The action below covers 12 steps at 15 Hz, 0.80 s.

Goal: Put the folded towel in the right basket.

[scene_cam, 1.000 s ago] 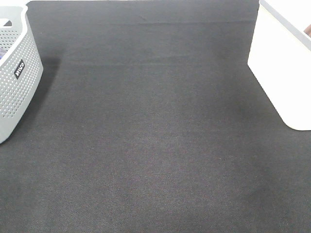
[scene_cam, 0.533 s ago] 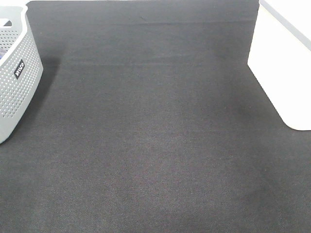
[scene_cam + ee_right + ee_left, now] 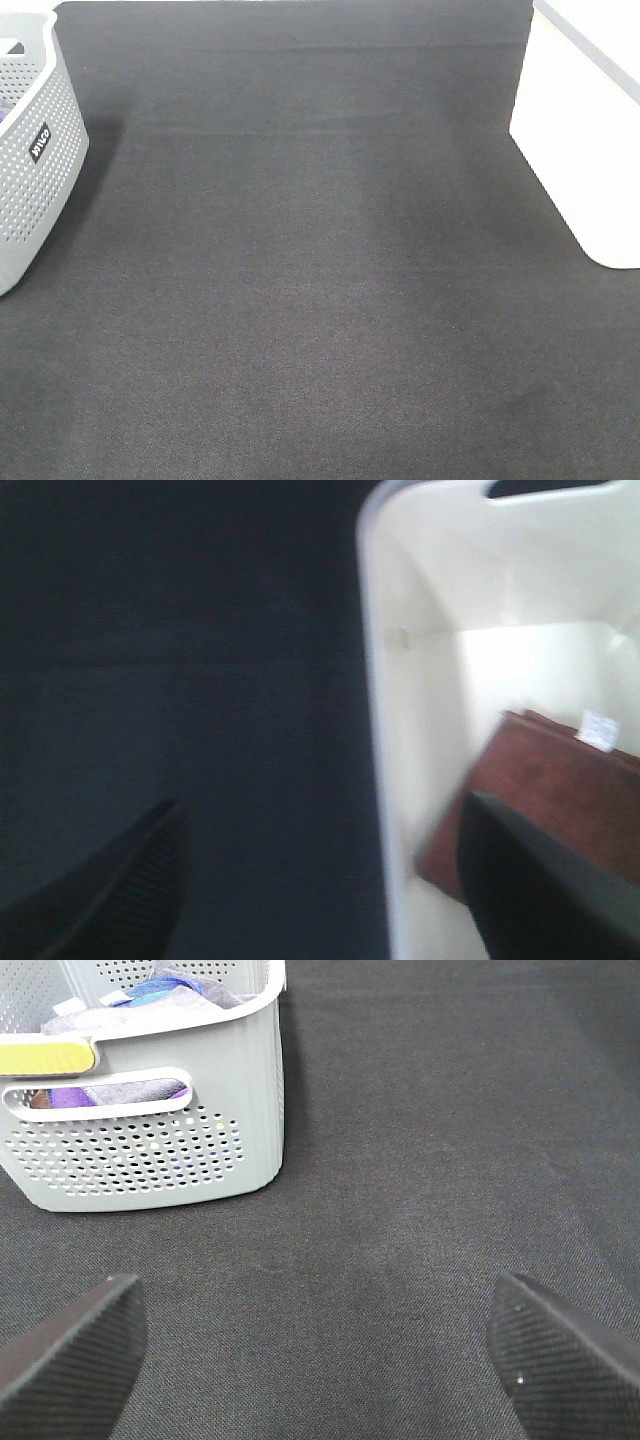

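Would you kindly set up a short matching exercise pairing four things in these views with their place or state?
Things:
1. folded reddish-brown towel
2. perforated grey plastic basket
3. left gripper
4. smooth white basket

Places or states:
A. open above bare black cloth
B. at the right edge of the table
C. lying inside the white basket
D. holding purple and blue fabric, at the left edge

Pairs: 1-C, 2-D, 3-A, 4-B
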Each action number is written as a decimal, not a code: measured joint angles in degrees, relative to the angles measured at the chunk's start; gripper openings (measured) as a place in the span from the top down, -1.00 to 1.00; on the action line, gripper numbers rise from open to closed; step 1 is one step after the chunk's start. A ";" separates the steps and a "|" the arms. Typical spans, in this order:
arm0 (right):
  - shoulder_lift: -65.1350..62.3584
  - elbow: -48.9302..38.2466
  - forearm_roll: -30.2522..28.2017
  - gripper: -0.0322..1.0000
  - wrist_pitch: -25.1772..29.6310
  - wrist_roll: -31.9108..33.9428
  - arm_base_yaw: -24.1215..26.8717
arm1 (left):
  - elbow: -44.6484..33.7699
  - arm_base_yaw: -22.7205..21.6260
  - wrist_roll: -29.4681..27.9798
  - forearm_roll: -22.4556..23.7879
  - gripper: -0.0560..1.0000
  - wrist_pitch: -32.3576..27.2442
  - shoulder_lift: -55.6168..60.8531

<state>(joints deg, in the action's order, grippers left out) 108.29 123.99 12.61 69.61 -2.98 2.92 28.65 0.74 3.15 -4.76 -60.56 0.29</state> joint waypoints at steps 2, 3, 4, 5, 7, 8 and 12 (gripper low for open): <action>-3.15 -1.43 -2.23 -0.42 0.00 0.74 -5.44 | 0.00 0.00 0.00 0.00 -0.77 0.00 0.00; -4.87 -3.55 -3.84 -0.42 0.00 0.92 -6.82 | 0.00 0.00 0.00 0.00 -0.77 0.00 0.00; -6.82 -6.70 -4.98 -0.42 0.00 0.92 -7.51 | 0.00 0.00 0.00 0.00 -0.77 0.00 0.00; -9.22 -10.37 -6.07 -0.42 0.00 0.97 -7.68 | 0.00 0.00 0.00 0.00 -0.77 0.00 0.00; -15.47 -18.96 -8.37 -0.42 0.00 1.09 -7.73 | 0.00 0.00 0.00 0.00 -0.77 0.00 0.00; -18.91 -24.29 -8.82 -0.42 0.00 1.09 -7.73 | 0.00 0.00 0.00 0.00 -0.77 0.00 0.00; -34.55 -45.55 -8.88 -0.42 -0.06 2.58 -7.73 | 0.00 0.00 0.00 0.00 -0.77 0.00 0.00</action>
<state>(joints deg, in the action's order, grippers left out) 73.74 78.44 3.72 69.56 -0.40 -4.81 28.65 0.74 3.15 -4.76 -60.56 0.29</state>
